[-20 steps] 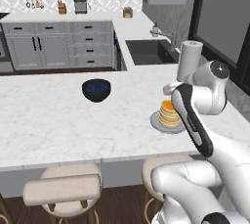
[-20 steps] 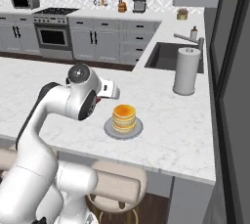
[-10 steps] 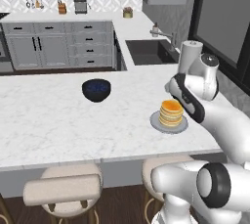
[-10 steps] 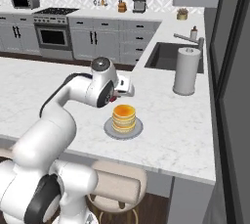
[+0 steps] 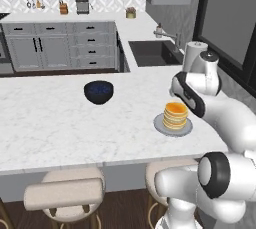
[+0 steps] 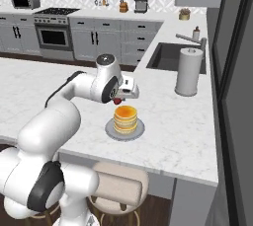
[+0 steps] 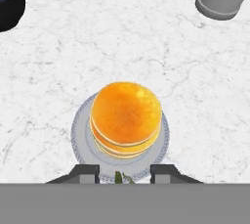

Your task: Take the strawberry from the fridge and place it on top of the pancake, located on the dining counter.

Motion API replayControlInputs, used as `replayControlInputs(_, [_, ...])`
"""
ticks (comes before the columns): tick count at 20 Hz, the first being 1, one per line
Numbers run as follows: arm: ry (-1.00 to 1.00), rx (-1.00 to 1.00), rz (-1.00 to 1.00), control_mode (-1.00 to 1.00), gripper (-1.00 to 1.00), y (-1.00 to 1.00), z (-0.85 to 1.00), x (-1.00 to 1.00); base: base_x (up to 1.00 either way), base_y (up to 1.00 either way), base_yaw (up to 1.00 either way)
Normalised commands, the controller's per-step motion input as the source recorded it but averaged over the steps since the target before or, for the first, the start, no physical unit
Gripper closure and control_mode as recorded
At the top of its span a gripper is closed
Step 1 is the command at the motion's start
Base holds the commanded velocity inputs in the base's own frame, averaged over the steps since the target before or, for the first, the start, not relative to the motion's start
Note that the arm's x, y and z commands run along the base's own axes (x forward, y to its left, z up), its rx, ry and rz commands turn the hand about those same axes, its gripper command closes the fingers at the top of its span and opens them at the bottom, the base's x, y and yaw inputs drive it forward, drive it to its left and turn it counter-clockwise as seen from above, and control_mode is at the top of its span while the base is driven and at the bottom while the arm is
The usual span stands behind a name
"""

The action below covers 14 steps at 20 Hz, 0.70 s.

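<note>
Strawberry [image 6: 117,101], tiny, light and judged soft enough to bruise, sat pinched gently across its body between the fingers [image 6: 120,98], just beside and above the pancake [image 6: 125,118] on the bench [image 6: 188,136].

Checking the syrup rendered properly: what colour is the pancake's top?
Glossy orange on the pancake, clearest in the hand view.

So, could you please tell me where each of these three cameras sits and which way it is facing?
Left base view: behind the arm on its left, looking forward and down over the dining counter; the white arm rises at lower right beside the pancake.
Right base view: behind on its right; the arm rises at lower left, gripper holding the strawberry above the counter beside the pancake.
Hand view: on the hand, looking down at the pancake; finger tips at bottom.
Shared: pancake, plate, paper towel roll.
</note>
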Motion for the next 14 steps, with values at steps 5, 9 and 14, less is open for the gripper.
replayControlInputs(5, [0.01,-0.01,0.00,-1.00,1.00,0.00,-0.41,0.20,0.00,0.00,0.00])
replayControlInputs(9, [0.00,0.00,0.00,-1.00,1.00,0.00,-0.31,0.36,0.00,0.00,0.00])
replayControlInputs(14, [0.00,0.00,0.00,-1.00,1.00,0.00,-0.15,0.34,0.00,0.00,0.00])
